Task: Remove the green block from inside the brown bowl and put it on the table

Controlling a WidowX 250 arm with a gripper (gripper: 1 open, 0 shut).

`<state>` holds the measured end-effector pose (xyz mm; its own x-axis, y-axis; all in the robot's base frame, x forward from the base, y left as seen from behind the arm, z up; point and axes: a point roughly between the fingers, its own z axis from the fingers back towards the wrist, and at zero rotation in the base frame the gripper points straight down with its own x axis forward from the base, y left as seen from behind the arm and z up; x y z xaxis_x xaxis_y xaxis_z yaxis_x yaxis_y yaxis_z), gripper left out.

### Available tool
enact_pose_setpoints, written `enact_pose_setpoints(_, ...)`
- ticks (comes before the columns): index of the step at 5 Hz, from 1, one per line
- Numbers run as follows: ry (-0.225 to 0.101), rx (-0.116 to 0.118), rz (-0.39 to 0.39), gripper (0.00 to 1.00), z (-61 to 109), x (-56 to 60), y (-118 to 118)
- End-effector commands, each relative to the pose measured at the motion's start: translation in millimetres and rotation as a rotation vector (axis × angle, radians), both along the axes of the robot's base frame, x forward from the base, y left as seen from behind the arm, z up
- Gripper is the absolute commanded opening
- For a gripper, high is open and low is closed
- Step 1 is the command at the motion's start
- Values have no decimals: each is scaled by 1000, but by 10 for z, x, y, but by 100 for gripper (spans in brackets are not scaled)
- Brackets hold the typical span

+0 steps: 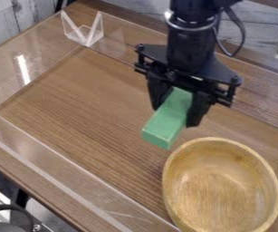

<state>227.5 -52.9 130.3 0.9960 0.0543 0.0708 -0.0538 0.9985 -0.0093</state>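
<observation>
The gripper (185,101) is clamped on the green block (167,123), hanging tilted above the table (81,100) beside the brown bowl (222,186) near its upper-left edge, so lower it gently onto bare wood clear of the rim before releasing.

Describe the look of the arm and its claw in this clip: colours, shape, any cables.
The arm is a black, roughly cylindrical column coming down from the top of the picture. Its claw is black too: a wide crossbar with bracket-like ends and two dark fingers pointing down. A thin dark cable loops beside the arm on the picture's right. No markings are legible.
</observation>
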Motion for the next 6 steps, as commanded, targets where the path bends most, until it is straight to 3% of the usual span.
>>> enact_pose_setpoints(1, -53, -10, 9, 0, 116, 19, 55)
enact_pose_setpoints(6, -86, 7, 4, 0, 78, -29, 346)
